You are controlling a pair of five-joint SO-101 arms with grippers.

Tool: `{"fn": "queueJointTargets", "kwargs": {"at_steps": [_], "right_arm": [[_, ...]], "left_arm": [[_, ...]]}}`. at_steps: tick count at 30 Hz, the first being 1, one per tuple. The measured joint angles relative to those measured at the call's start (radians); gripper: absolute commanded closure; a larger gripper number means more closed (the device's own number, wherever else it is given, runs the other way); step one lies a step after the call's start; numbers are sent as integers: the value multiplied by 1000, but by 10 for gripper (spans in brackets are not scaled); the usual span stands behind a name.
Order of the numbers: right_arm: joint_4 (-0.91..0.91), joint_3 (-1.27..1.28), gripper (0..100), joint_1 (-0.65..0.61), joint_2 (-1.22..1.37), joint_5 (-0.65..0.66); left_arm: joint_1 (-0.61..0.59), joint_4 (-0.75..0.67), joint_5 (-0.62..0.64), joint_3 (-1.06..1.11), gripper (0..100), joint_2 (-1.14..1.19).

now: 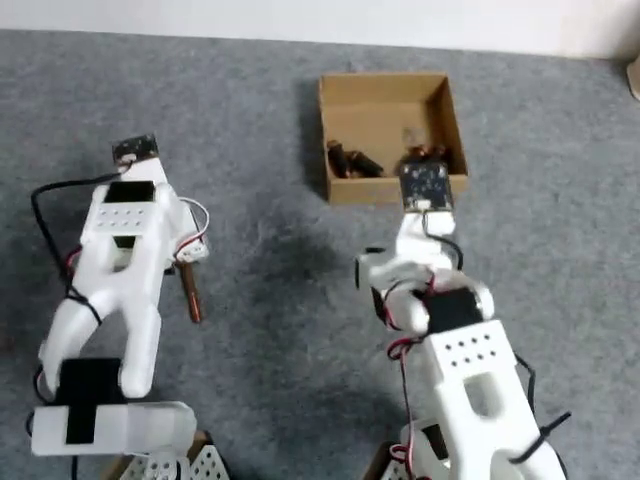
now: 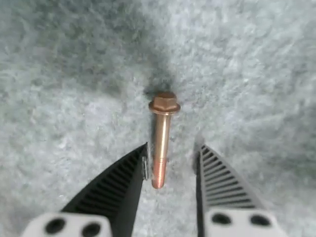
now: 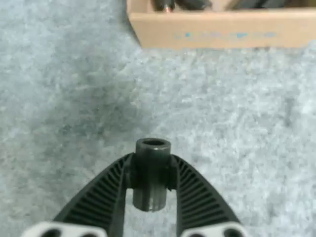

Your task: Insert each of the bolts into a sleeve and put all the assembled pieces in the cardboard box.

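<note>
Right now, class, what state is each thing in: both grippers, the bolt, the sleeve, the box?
left gripper: open around the bolt.
bolt: lying on the carpet, unclamped, bare.
right gripper: shut on the sleeve.
sleeve: held, bore empty.
cardboard box: open, pieces inside.

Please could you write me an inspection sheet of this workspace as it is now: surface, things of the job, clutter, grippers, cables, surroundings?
Surface: grey carpet, bearing everything.
Job's things: cardboard box, open, with dark assembled pieces inside; one copper bolt; one black sleeve.
Clutter: nothing seen.
Grippers: left gripper open, the bolt's shaft end between its fingers, not clamped; right gripper shut on the sleeve, near the box but outside it.
Cables: black cable loops beside the left arm; red wires on the right arm.
Surroundings: white wall strip beyond the carpet.
</note>
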Motion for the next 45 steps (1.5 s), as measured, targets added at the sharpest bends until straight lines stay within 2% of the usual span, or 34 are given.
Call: {"fn": "queueJointTargets", "kwargs": {"at_steps": [13, 22, 24, 26, 30, 33, 37, 42, 45], "right_arm": [[-60, 97, 995, 6, -23, 5], [-60, 100, 995, 6, -23, 6], [-60, 100, 995, 8, -23, 6], [-60, 100, 995, 8, -23, 6], [-75, 100, 995, 6, -23, 6], [-78, 100, 995, 6, -23, 6], [-78, 100, 995, 6, -26, 6], [-78, 100, 995, 9, -157, 6], [-78, 100, 995, -2, -315, 52]], "left_arm": [[26, -189, 0, -3, 839, 239], [-5, -201, 0, -25, 841, 285], [-8, -201, 0, -25, 882, 285], [-8, -201, 0, -25, 997, 285], [29, -201, 5, -29, 997, 285], [106, -126, -2, -57, 996, 288], [189, 61, -2, -175, 996, 247], [227, 305, -2, -488, 996, -14], [221, 364, -2, -628, 996, -222]]}}
